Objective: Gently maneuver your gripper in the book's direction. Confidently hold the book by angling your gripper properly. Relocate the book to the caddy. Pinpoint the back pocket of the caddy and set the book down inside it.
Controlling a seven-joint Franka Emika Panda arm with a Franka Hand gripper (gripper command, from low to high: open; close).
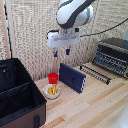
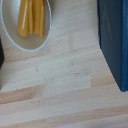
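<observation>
Blue-tipped and two-fingered, the small gripper point(image 1: 62, 52) hangs under its white boxy wrist at the end of the white and grey robot arm point(image 1: 75, 14), raised well above the pale wooden table point(image 1: 95, 107); its fingers stand apart with open air between them, holding nothing; the wrist view shows no fingertips at all. Below it, a little toward the exterior view's right, the thin dark navy-blue hardcover book point(image 1: 72, 77) stands upright on the table, its cover bearing a small light mark; in the wrist view the same book point(image 2: 114, 40) fills one edge of the picture. Just beside the book, on the exterior view's left, sits a red cup point(image 1: 53, 78), shorter than the book; in front of the cup rests a shallow white oval dish point(image 1: 52, 91) holding yellow sticks point(image 2: 31, 19). The large black fabric caddy point(image 1: 17, 97) with inner dividers occupies the exterior view's left, near the dish; a black toaster oven point(image 1: 113, 55) stands at the far right, well apart from the book.
</observation>
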